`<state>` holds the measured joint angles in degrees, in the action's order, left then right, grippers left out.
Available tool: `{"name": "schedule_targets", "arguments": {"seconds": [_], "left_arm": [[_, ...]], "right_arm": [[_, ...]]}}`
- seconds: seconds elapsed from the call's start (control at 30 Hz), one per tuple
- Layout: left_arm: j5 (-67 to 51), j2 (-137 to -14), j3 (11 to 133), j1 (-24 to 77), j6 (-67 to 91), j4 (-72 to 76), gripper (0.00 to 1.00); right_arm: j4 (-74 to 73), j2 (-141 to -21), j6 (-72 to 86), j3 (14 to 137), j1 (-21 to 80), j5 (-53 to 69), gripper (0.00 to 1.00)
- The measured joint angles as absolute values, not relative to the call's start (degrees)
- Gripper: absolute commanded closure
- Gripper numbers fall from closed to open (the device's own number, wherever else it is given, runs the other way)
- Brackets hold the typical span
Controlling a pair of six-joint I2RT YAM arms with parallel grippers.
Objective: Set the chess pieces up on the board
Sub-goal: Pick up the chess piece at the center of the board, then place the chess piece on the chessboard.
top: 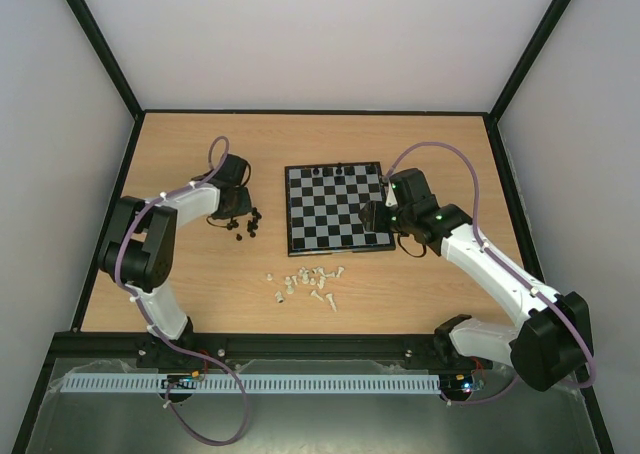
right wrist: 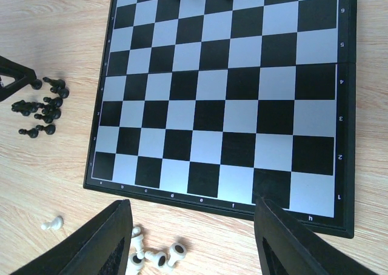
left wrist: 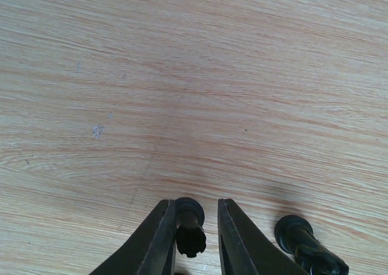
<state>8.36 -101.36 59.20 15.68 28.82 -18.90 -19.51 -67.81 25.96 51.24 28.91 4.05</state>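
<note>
The board (top: 335, 207) lies flat at mid-table, with a few black chess pieces (top: 330, 170) on its far rank. Loose black pieces (top: 247, 224) are heaped left of the board, and white pieces (top: 310, 282) are scattered in front of it. My left gripper (left wrist: 196, 203) is down at the black heap. A standing black piece (left wrist: 190, 229) sits between its narrow jaws, touching the left finger with a gap to the right one. My right gripper (right wrist: 193, 205) hovers open and empty over the near edge of the board (right wrist: 224, 93), close to some white pieces (right wrist: 151, 257).
Another black piece (left wrist: 303, 245) lies just right of the left fingers. The black heap (right wrist: 42, 108) shows left of the board in the right wrist view. Black frame posts and white walls enclose the wooden table (top: 200, 294).
</note>
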Motion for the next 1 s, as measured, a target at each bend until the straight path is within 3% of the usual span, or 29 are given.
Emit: {"name": "schedule_targets", "arguments": {"seconds": [0.23,0.6,0.83,1.0], "left_arm": [[8.2,-101.4,59.2,15.6,28.5,-18.7,0.95],[9.1,-101.4,62.4,15.6,28.2,-21.1,0.97],[10.0,-102.2,78.1,20.0,27.3,-27.0,0.97],[9.8,-109.3,91.9,24.6,26.8,-28.7,0.98]], "right_arm": [[-19.4,-67.8,26.0,51.2,28.9,4.1,0.44],[-19.4,-67.8,26.0,51.2,28.9,4.1,0.44],[-19.4,-67.8,26.0,51.2,28.9,4.0,0.44],[-19.3,-67.8,26.0,51.2,28.9,3.8,0.44]]}}
